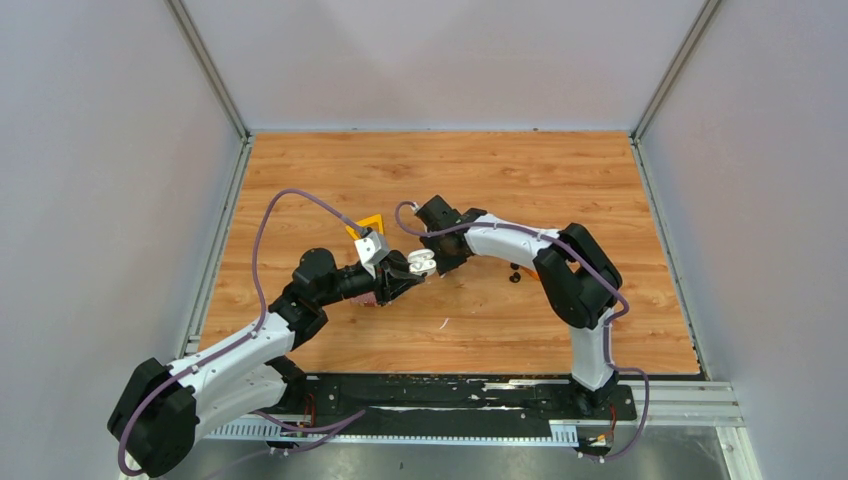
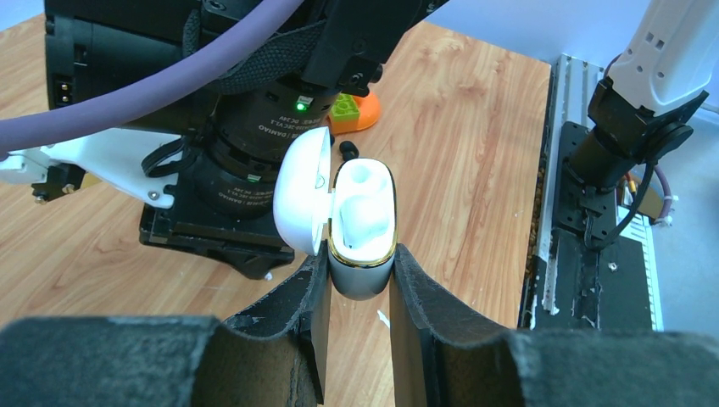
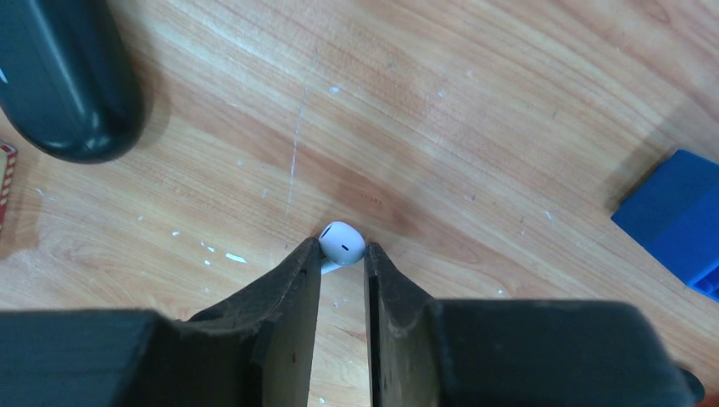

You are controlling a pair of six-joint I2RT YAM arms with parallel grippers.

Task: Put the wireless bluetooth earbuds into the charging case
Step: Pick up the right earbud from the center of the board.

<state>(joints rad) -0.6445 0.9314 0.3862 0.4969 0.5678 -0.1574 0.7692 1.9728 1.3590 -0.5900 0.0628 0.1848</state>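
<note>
The charging case point(image 2: 363, 216), lid open, is squeezed by the left gripper point(image 2: 359, 288) over the middle of the table point(image 1: 600, 180). One earbud point(image 3: 342, 242) lies on the table between the still-open fingers of the right gripper point(image 3: 342, 259), its arm bent left toward the case.

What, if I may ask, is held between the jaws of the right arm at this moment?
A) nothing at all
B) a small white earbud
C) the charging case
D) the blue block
A: in the right wrist view the right arm's jaws are still part open around a small white earbud, not yet holding it, while the open charging case sits between the left arm's jaws.
</note>
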